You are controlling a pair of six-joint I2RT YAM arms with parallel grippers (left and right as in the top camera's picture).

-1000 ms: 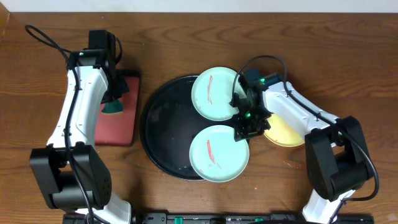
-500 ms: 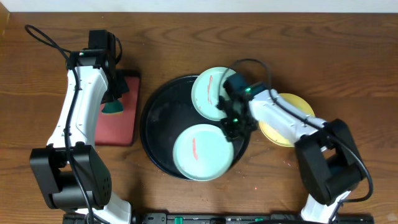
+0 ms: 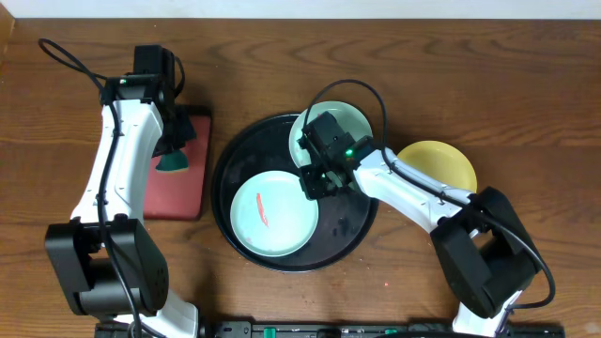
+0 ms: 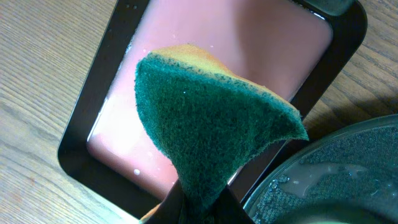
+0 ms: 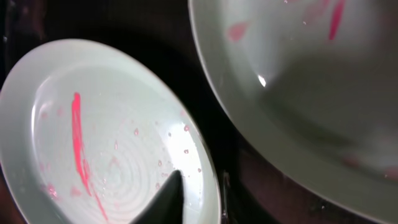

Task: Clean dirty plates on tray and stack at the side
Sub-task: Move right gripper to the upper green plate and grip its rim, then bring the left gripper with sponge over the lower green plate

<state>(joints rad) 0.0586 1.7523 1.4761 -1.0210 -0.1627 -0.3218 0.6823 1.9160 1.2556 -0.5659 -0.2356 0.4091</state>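
On the left side of the brown surface (image 3: 526, 94), the left fingers (image 3: 175, 148) hang over the red tray (image 3: 178, 197). They are clenched tight on a sponge (image 4: 211, 118). They pinch it at its bottom end, so it folds and fans out wide above them. The sponge is dark green on the side we see, with a yellow edge at the top.

Just beside the red tray sits the big black tray (image 3: 237, 155). It is round and shiny. Two plates are on it. The lower mint plate (image 3: 272, 223) lies flat in the lower left part, all inside the rim, with a thin red line across its middle. The upper mint plate (image 3: 362, 120) is at the top right, and its far edge sticks out over the rim. The right wrist view shows red marks on it too. The two plates are just beside each other.

The right arm (image 3: 404, 188) reaches in from the right. The right fingers (image 3: 315, 180) are at the top right edge of the lower mint plate, between the two plates. One dark fingertip (image 5: 165, 198) lies on the inside of that plate, right at its rim. The other one is hidden, so I cannot tell if they are grasping the plate or only touching it.

The yellow plate (image 3: 441, 161) is off the black tray. It lies on the bare surface to the right, partly under the right arm
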